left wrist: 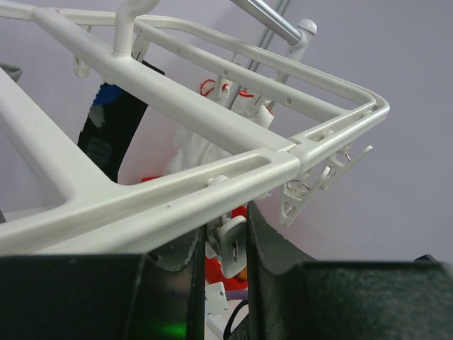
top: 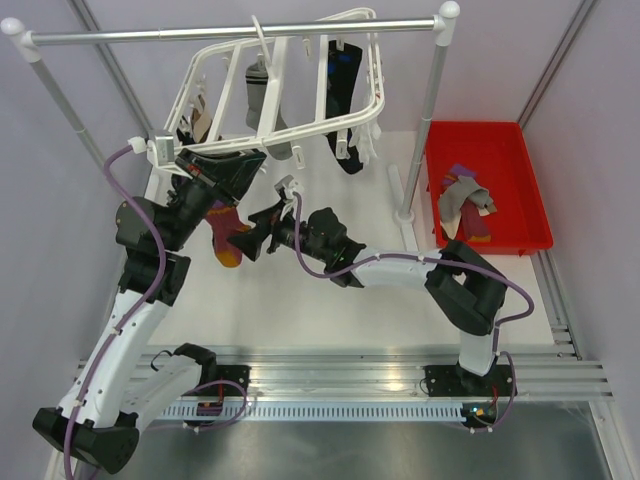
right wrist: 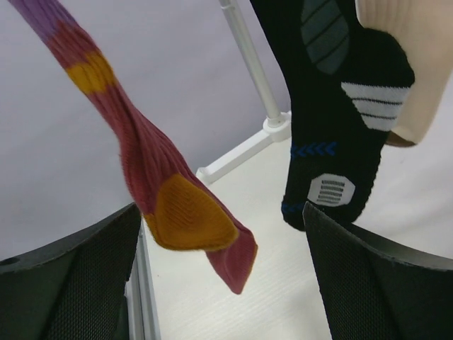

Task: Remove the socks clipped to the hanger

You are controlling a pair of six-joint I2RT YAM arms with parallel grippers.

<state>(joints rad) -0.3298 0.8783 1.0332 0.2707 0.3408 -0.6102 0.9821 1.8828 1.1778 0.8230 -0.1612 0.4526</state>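
Seen from the top, the hanger (top: 320, 124) hangs tilted from the metal rail (top: 130, 37), with a grey sock (top: 258, 90) and a black sock (top: 340, 85) clipped under it, and a few socks (top: 468, 205) lie in the red bin (top: 520, 135) at the right. The left gripper (top: 200, 160) is up at the near left corner of the frame, and the right gripper (top: 248, 238) is lower, just beside the purple-red sock (top: 225, 240). This view does not show how the jaws of either one stand. The left wrist view gives a part of it: a small clip (left wrist: 230, 244) stands between the two fingers (left wrist: 99, 297), which are close together around it and press it. The right wrist view shows the right jaws wide apart, with the purple-red sock hanging between them, nearer to one finger, and the black sock behind. I judge the step is to free this sock: the left should keep its hold on the clip, and the right should close on the thick orange heel and pull down gently, so that the frame does not swing
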